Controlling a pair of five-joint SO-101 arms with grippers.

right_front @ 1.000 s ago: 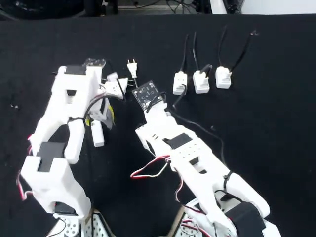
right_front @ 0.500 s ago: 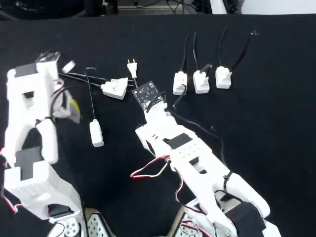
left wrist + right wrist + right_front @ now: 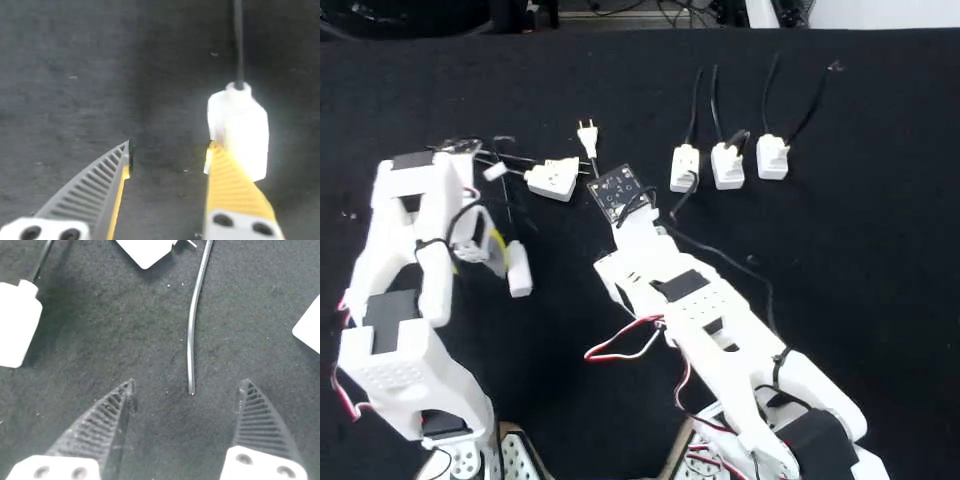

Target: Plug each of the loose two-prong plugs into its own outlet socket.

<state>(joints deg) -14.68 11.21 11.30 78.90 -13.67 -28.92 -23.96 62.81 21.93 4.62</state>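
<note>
1. Left gripper [image 3: 170,150], fingers spread: one touches the white corded block [image 3: 239,130] on the table [image 3: 880,250], so closing may shove it aside.
2. Right gripper [image 3: 187,385], fingers spread over a black cord [image 3: 194,330] end, might snag it.
3. Two-prong plug [image 3: 586,132] lies beyond, unplugged.

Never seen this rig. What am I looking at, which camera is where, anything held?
These are two white robot arms, the left arm and the right arm, at a black table. The high view is a fixed camera looking down on both. Each wrist view comes from a camera on that arm, looking out past its two fingers. On the table: a loose two-prong plug, a row of three white blocks with cords, apparently sockets, another white block near the plug, and one more block by the left arm. The left gripper is open, that block at one fingertip. The right gripper is open, a black cord's end lying between its fingertips. Nothing is held.
</note>
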